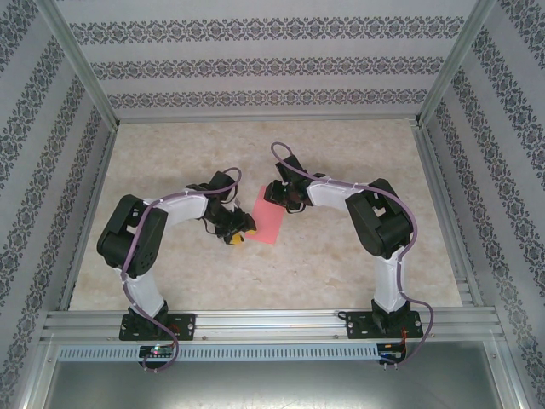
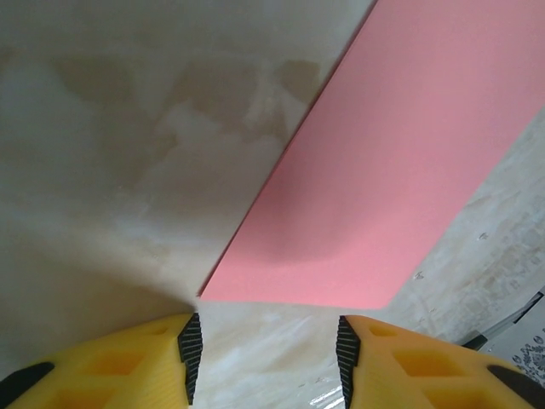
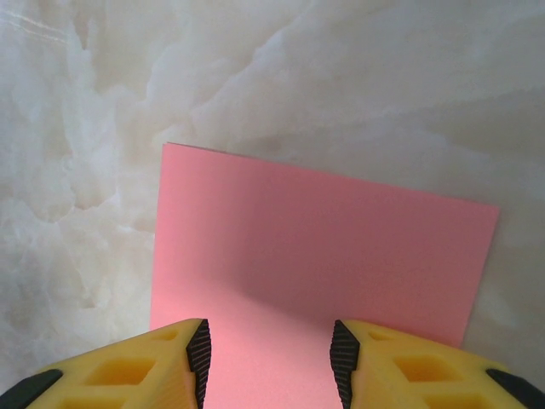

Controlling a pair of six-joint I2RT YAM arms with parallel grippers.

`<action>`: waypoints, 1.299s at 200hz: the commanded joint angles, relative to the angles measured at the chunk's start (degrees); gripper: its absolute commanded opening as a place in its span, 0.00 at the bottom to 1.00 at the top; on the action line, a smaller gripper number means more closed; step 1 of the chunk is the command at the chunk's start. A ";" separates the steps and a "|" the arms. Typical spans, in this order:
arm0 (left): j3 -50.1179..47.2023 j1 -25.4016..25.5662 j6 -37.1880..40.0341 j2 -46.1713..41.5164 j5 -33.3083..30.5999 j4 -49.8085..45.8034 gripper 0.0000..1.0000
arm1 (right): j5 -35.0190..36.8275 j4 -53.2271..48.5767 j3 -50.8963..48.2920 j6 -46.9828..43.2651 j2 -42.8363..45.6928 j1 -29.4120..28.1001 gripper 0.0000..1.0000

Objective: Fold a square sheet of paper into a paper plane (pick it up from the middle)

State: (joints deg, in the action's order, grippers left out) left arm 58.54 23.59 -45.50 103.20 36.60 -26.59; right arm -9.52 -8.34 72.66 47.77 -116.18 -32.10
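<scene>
Pink paper (image 1: 266,224), left gripper (image 1: 238,235) angled down beside it, right gripper (image 1: 278,199) over it

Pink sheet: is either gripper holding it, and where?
Nothing is held: the sheet lies flat; left gripper open short of it, right gripper open over its edge.

- I work in a robot test cell, a lab rig rather than a home.
- Bare aluminium frame posts (image 1: 78,64) and a slotted rail (image 1: 272,322) box me in.
- My arm bases (image 1: 146,325) are bolted to that rail.
- Printed wall panels (image 1: 264,64) surround a marble-look tabletop (image 1: 341,264).
</scene>
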 commanded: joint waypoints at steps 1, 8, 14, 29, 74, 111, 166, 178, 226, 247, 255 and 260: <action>2.26 0.67 -0.15 1.38 -1.94 0.51 0.48 | -1.31 -4.70 -2.96 -0.22 -3.09 0.03 0.46; 2.58 0.73 -0.11 1.55 -2.21 0.28 0.48 | -1.44 -4.71 -2.97 -0.22 -3.09 -0.07 0.46; 2.85 0.69 0.10 1.65 -2.29 0.22 0.48 | -1.51 -4.69 -3.05 -0.22 -3.09 -0.07 0.46; 3.27 0.75 0.05 1.76 -2.65 0.37 0.48 | -1.63 -4.71 -3.21 -0.23 -3.02 -0.15 0.46; 6.02 0.73 0.75 3.00 -3.40 -0.92 0.49 | -1.51 -4.62 -4.00 -0.24 -2.52 -0.16 0.46; 5.68 0.72 1.79 1.31 -2.36 -1.42 0.49 | -1.00 -5.01 -4.37 -0.35 -1.97 -0.16 0.46; 2.30 0.71 1.00 -1.09 0.77 -0.39 0.49 | -0.85 -5.20 -4.29 -0.42 -1.94 -0.16 0.46; 1.88 0.74 1.02 -1.49 0.80 -0.14 0.48 | -0.84 -5.21 -4.36 -0.31 -1.99 -0.16 0.45; 2.33 0.67 1.54 -1.24 0.47 -0.74 0.46 | -0.89 -5.16 -4.72 -0.08 -1.94 -0.24 0.46; 2.74 0.68 1.94 -1.81 -0.52 -1.58 0.46 | -1.02 -5.27 -4.67 -0.05 -2.10 -0.33 0.46; 2.98 0.73 2.43 -1.97 -0.97 -2.32 0.46 | -1.08 -5.44 -4.51 -0.09 -2.27 -0.33 0.46; 3.14 0.73 2.72 -2.05 -1.20 -2.77 0.46 | -1.10 -5.39 -4.42 -0.16 -2.30 -0.40 0.46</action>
State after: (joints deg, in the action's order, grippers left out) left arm 60.97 23.64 -45.01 103.37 36.36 -26.57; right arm -10.17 -5.96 70.96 47.77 -115.55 -31.99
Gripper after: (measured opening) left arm 0.463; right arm 0.455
